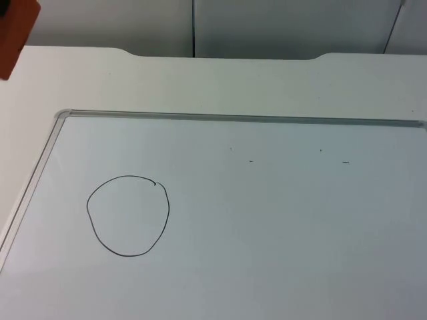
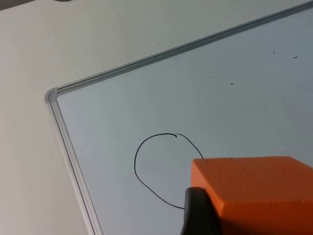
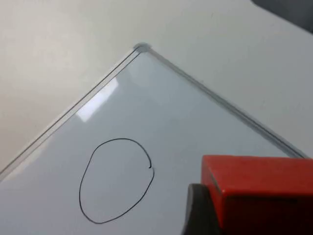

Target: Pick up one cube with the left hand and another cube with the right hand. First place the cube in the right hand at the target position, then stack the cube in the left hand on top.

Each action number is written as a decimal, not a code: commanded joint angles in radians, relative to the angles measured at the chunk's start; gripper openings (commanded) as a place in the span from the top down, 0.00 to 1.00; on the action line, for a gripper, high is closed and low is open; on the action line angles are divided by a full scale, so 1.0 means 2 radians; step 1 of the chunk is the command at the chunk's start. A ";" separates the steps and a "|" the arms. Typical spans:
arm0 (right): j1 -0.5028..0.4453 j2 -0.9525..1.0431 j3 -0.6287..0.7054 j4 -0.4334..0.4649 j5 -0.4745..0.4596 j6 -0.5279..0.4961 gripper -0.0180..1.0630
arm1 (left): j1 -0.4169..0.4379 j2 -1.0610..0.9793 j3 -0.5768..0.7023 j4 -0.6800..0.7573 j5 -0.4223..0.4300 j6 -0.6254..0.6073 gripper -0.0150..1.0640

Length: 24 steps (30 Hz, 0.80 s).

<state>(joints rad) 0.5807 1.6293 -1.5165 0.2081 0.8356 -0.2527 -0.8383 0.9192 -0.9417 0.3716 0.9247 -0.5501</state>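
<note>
The red cube (image 3: 259, 193) is clamped in the right gripper (image 3: 208, 210), held away from the hand-drawn circle (image 1: 128, 215), judged to be the target; this cube goes down first. The orange cube (image 2: 254, 193) is gripped by the left gripper (image 2: 200, 213), raised over the table (image 1: 167, 80) by the board's corner, likely waiting to stack. The circle holds nothing. A few small marks (image 1: 251, 161) lie well apart from it.

The top view looks down and forward at the whiteboard (image 1: 267, 233) on the counter (image 1: 167, 83). Both wrist views look down from above, closer. All three share the drawn circle (image 1: 128, 215) and the board's corner (image 1: 63, 115).
</note>
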 commanded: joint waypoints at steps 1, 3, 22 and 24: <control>0.025 0.046 -0.039 -0.024 0.023 0.011 0.99 | -0.001 -0.001 0.001 -0.003 -0.007 -0.005 0.99; 0.054 0.106 -0.088 -0.049 0.053 0.023 0.99 | -0.001 -0.001 0.001 -0.003 -0.007 -0.005 0.99; 0.133 0.326 -0.226 -0.066 0.116 0.027 0.99 | -0.001 -0.001 0.001 -0.006 -0.007 -0.005 0.99; 0.133 0.332 -0.226 -0.067 0.114 0.027 0.99 | -0.001 -0.001 0.001 -0.006 -0.007 -0.005 0.99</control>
<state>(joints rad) 0.8413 2.2951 -1.9594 0.0748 1.0681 -0.2027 -0.8383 0.9192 -0.9417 0.3617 0.9230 -0.5501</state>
